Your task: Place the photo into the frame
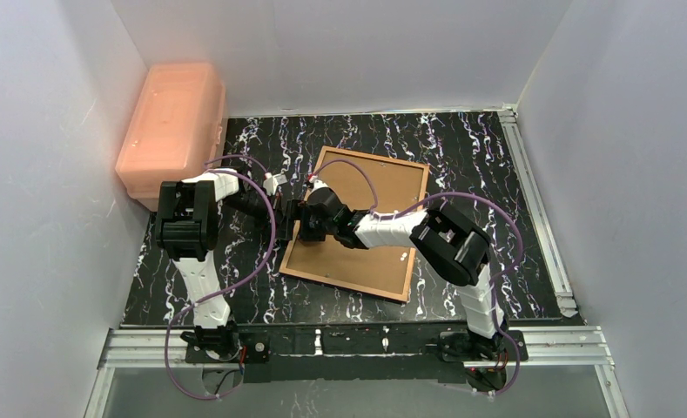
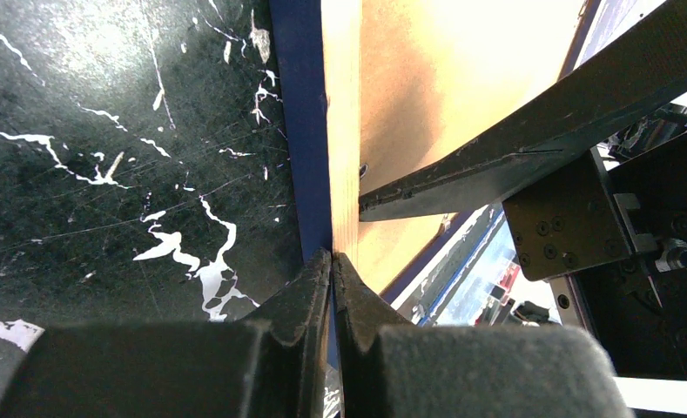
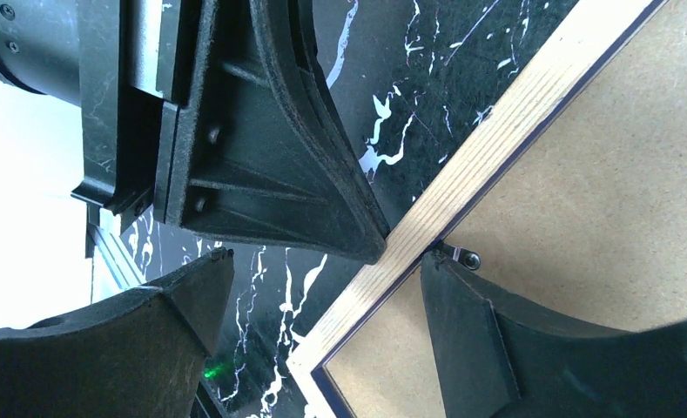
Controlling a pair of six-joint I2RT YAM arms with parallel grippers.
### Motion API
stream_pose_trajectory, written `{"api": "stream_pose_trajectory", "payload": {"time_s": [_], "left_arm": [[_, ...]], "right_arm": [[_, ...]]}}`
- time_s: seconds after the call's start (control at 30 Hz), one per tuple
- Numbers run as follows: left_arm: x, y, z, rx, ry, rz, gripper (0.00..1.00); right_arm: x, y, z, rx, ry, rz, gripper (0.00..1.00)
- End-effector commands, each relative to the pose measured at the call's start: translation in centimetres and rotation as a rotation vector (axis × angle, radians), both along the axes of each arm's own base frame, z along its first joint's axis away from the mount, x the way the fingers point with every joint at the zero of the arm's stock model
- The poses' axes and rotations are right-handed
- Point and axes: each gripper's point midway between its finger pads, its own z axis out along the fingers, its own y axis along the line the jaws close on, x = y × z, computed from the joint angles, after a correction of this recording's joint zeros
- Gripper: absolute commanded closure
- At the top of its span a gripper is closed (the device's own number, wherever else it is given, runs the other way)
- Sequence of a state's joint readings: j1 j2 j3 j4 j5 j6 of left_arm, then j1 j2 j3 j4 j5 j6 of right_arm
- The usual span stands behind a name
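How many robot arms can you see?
2. The black-and-white left robot arm reaches the left edge of the brown-backed rectangular picture frame; the right robot arm stretches over it. None look hidden.

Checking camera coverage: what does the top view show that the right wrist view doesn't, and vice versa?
Top only: the pink box and the whole frame lying back up. Right wrist only: a small metal tab at the frame's inner edge, the right gripper open astride that edge, and the shut left gripper touching it. Both: frame, backing board, marble table, both grippers.
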State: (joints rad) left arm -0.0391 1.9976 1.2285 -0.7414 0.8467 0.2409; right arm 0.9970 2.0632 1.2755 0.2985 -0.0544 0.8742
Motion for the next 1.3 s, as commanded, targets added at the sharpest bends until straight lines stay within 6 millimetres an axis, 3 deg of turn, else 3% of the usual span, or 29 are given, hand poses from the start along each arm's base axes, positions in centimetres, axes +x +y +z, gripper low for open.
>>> {"api": "stream_pose_trajectory", "payload": {"time_s": [0.0, 0.1, 0.23, 0.37, 0.53, 0.7, 0.93, 1.1, 1.27], "left_arm": [[-1.4, -0.9, 1.3, -0.028, 0.007, -0.020, 0.98], [-1.8, -1.3, 1.4, -0.043, 0.020, -0.024, 0.98], [-2.4, -1.6, 2.6, -0.069, 0.023, -0.028, 0.98], [-3.1, -2.1, 5.6, -0.128, -0.006, -0.038, 0.97], [-2.7, -1.8, 6.8, -0.118, -0.031, -0.070, 0.94], [2.3, -1.1, 5.9, -0.037, -0.109, -0.033, 0.84], [9.7, -2.2, 3.6, -0.007, -0.127, 0.019, 0.81], [12.2, -3.1, 2.6, -0.007, -0.140, 0.033, 0.81], [13.0, -4.1, 2.0, -0.041, -0.113, 0.055, 0.86]], "right_arm": [[0.5, 0.1, -0.6, -0.018, -0.020, -0.022, 0.13], [0.8, 0.1, 0.7, 0.000, -0.054, -0.010, 0.13], [1.9, -1.3, 5.1, 0.083, -0.095, 0.030, 0.11], [4.5, -4.9, 9.5, 0.160, -0.120, 0.017, 0.10], [8.1, -8.6, 11.6, 0.077, -0.212, -0.047, 0.05], [11.9, -10.1, 11.0, 0.035, -0.240, -0.102, 0.05], [15.8, -9.3, 8.6, -0.040, -0.253, -0.101, 0.05], [17.2, -8.7, 6.5, -0.048, -0.218, -0.121, 0.05], [18.4, -8.0, 4.6, -0.014, -0.171, -0.137, 0.05]]}}
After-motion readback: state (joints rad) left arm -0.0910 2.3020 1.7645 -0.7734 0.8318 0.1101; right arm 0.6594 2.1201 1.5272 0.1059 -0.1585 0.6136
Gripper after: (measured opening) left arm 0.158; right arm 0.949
